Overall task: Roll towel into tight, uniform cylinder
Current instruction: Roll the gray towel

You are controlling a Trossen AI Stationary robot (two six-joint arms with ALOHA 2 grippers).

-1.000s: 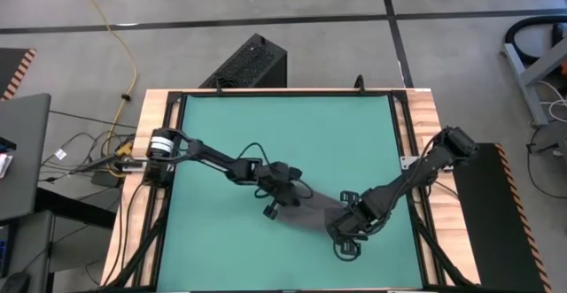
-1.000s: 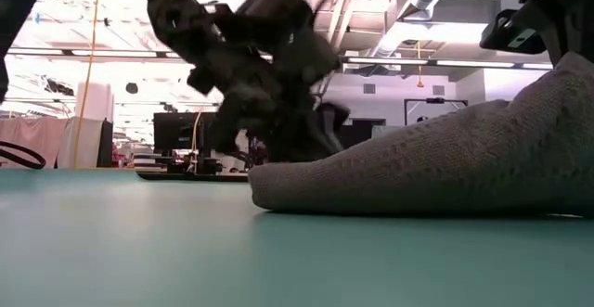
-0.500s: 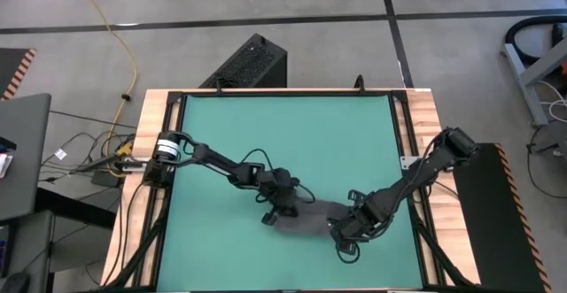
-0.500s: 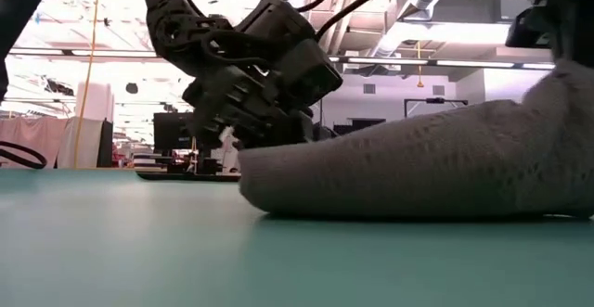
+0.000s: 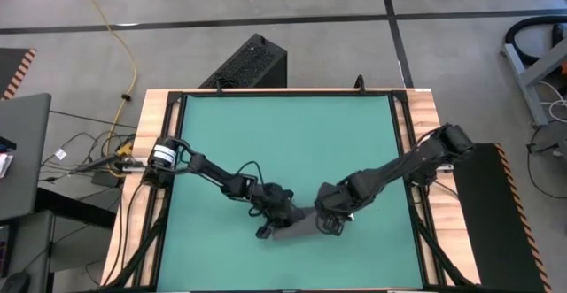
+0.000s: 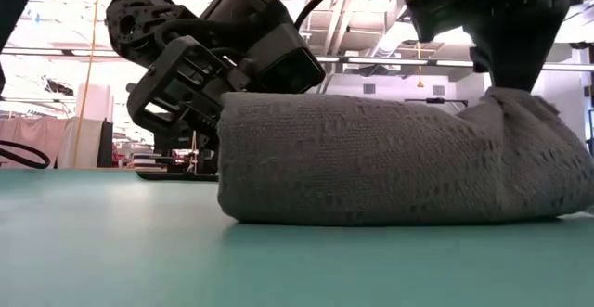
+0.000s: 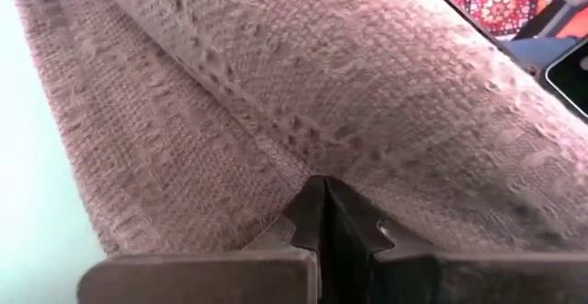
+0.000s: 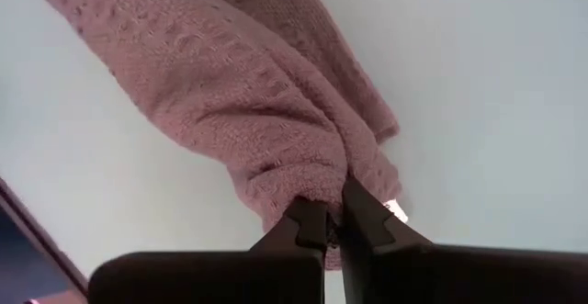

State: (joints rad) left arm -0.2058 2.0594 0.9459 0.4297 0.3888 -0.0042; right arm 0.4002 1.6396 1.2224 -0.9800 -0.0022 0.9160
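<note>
Grey concrete floor surrounds my wooden-edged table, whose flat green mat [image 5: 283, 142] is my work surface; a black slatted box [image 5: 248, 63] stands on the floor past its far edge. Bright ceiling lights and ducts fill the room behind in the low view.

Near the mat's front edge, about at mid-width, lies the dark grey knitted towel [image 5: 297, 225], bunched into a thick, lumpy roll resting on the mat. In the low view it reads as a rounded log [image 6: 371, 163], fatter at one end and pulled up into a peak at the other.

My left gripper [image 5: 270, 215] sits at the towel's left end, fingers pressed together with their tips against the cloth and nothing between them, as my left wrist view shows [image 7: 323, 214]. My right gripper [image 5: 330, 215] is at the towel's right end, jaws clamped on a gathered bunch of fabric [image 8: 333, 219], lifting that end slightly off the mat. Both arms reach inward from the table's sides, their grippers close together with the towel between them.
</note>
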